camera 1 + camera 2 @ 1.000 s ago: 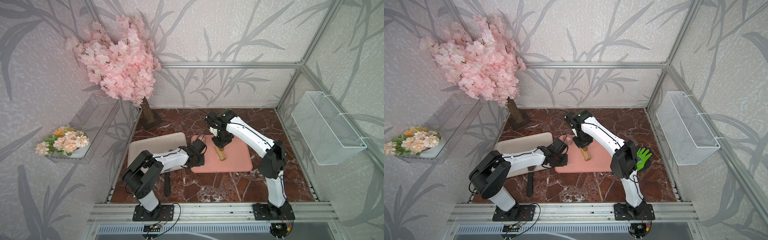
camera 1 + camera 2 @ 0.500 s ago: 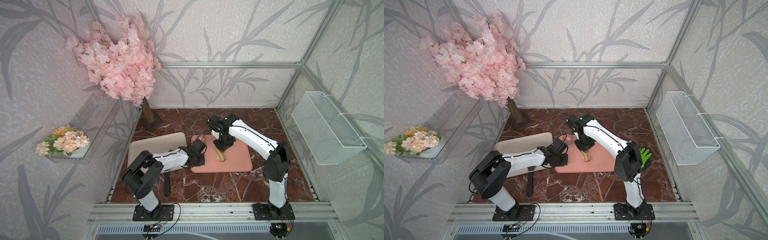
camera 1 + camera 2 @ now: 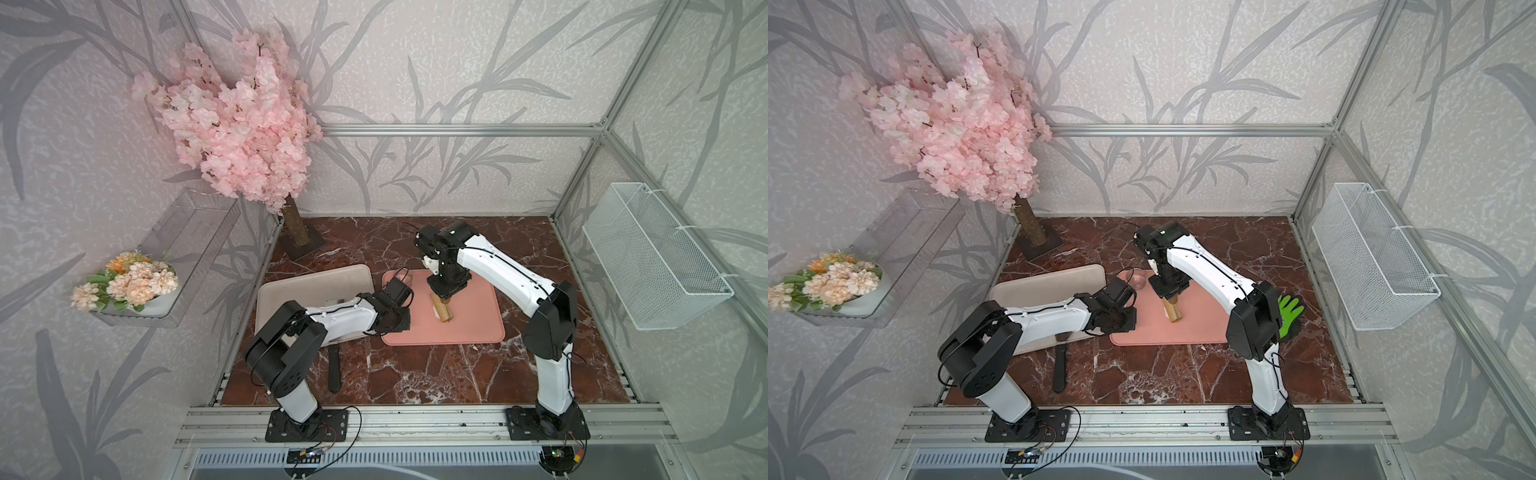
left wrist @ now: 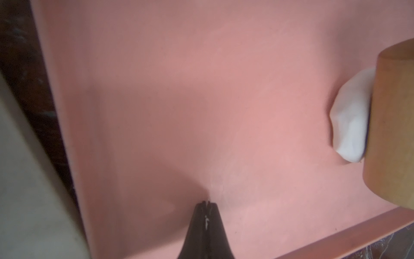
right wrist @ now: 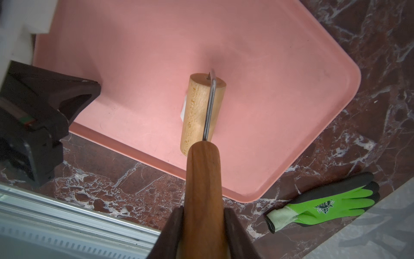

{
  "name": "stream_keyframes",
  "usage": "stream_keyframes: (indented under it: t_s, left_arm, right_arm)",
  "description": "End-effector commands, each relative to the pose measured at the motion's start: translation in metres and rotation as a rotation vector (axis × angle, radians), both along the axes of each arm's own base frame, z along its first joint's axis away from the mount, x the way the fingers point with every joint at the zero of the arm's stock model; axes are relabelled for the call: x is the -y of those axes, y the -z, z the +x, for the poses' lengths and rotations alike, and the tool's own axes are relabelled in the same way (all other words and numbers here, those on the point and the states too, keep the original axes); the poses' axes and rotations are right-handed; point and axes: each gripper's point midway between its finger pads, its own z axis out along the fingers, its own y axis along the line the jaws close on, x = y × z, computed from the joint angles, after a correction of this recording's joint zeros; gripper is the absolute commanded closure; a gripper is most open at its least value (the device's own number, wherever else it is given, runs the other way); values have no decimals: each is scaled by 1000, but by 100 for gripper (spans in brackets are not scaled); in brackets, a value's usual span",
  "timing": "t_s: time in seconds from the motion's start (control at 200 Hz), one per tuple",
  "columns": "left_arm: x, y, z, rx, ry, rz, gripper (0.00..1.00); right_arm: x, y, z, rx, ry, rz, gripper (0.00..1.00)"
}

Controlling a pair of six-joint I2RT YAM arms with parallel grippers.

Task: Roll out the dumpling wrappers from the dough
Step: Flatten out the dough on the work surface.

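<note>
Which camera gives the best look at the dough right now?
The left wrist view: the dough shows as a white lump against the wooden roller. The right wrist view shows only a sliver beside the roller; the top views hardly show it.

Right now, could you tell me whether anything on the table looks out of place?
A green work glove lies on the marble table beside a corner of the pink tray, unrelated to the rolling. Nothing looks spilled.
</note>
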Motion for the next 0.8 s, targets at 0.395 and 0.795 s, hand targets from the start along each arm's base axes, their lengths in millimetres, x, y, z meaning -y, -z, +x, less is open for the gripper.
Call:
stream_keyframes:
  t_s: [0.395, 0.795]
  left_arm:
    - [-19, 32, -28, -120, 0, 91, 100]
    - [-21, 34, -30, -124, 4, 95, 100]
  right_arm:
    - [-17, 16, 1, -59, 0, 43, 100]
    - [-8, 84, -11, -196, 11, -43, 100]
